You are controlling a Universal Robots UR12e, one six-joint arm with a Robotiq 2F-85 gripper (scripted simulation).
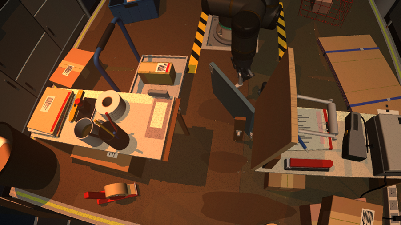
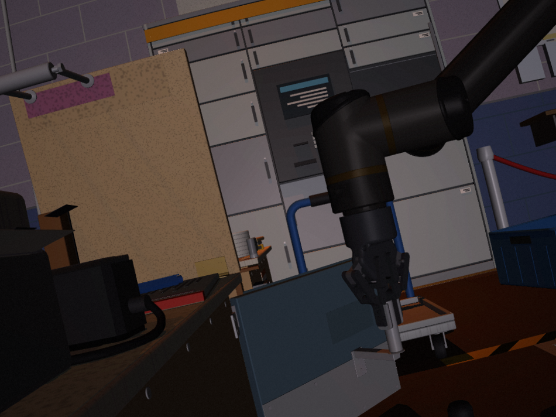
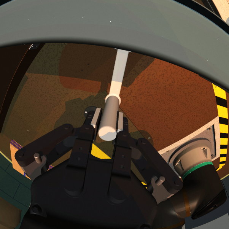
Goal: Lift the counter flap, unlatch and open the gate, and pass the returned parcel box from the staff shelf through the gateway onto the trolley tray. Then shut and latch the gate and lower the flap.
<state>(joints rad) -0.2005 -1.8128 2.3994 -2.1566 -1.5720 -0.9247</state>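
The trolley tray (image 1: 159, 76) is partly hidden behind the left counter; the returned parcel box (image 1: 157, 72) with a barcode label sits on it. The gate's upright grey handle post (image 3: 109, 119) (image 2: 392, 330) is clamped in my gripper (image 3: 107, 122) (image 2: 385, 310) (image 1: 243, 77), which points down at the gate's free end. The blue-grey gate (image 1: 229, 96) (image 2: 296, 328) stands partly swung open, angled across the gateway between the two counters. The counter flap (image 1: 275, 112) (image 2: 121, 166) stands raised, nearly upright, on the right counter's edge.
Behind the gate stand grey lockers (image 2: 314, 112) and my arm's base with hazard stripes (image 1: 197, 41). The left counter (image 1: 106, 121) carries books, a paper roll and cups. The right counter (image 1: 340, 143) holds a stapler, scanner and printer. A tape dispenser (image 1: 113, 192) lies on the floor.
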